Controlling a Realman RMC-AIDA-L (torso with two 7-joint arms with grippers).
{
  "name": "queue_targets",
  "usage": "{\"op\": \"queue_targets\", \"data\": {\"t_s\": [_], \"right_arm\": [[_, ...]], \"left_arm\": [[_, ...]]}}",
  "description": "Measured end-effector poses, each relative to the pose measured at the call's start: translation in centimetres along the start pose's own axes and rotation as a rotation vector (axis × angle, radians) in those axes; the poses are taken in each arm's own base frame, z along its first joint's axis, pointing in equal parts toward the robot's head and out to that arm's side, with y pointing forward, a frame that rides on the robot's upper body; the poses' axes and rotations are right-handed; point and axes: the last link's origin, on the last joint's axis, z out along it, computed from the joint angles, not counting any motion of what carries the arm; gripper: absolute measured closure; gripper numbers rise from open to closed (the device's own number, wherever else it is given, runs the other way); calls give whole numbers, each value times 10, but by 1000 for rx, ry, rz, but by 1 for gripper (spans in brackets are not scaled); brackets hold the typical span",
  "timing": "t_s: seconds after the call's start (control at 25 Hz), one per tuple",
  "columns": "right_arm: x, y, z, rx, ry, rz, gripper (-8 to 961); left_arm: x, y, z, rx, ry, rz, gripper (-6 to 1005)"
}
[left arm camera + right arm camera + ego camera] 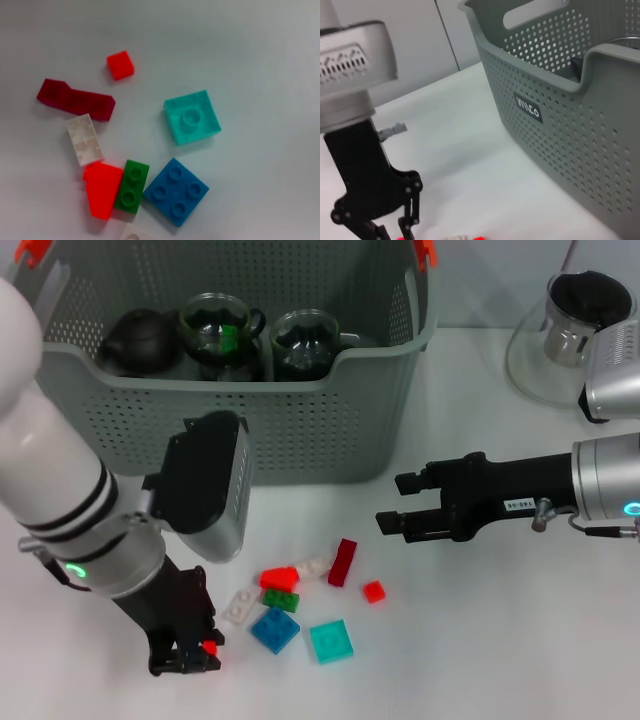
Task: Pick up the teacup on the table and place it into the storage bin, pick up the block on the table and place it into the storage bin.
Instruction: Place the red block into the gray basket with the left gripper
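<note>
On the white table (500, 640) in front of the storage bin (300, 430) you have a loose cluster of blocks, and your left gripper (188, 655) is down at its near-left edge, pinching a small red block (210, 647) between its fingertips. From the head view you can see two glass teacups (222, 332) and a dark teapot (140, 340) already sitting inside the bin, which neither wrist camera shows clearly. Your left wrist view gives only the blocks from above: a teal square block (192, 117), a blue four-stud block (176, 191) touching a green two-stud block (131, 186), a dark red long block (75, 100), a white block (85, 139) and a small red cube (120, 65) set apart. Your right gripper (395, 503) hangs just in front of the bin's right corner, fingers spread and holding nothing. Only the right wrist view shows the bin's black label (527, 108), with the left gripper to the left of it. A glass teapot (570, 335) stands on the far right.
</note>
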Motion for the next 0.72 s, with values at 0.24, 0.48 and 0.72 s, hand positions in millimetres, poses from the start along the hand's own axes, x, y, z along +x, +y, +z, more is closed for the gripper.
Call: {"op": "queue_targets", "data": {"t_s": [0.24,0.48,0.72], "right_arm": [[1,2,1,-12,7,-2,239],[0,6,1,-41,14,-22,239],[-1,13,3,-90,23,-42,239]], "left_arm": [[11,4,-52,6,106,-14,800],[27,-7,-127,140,376,-42,782],[38,-50,-166,367,503,-135,763]]}}
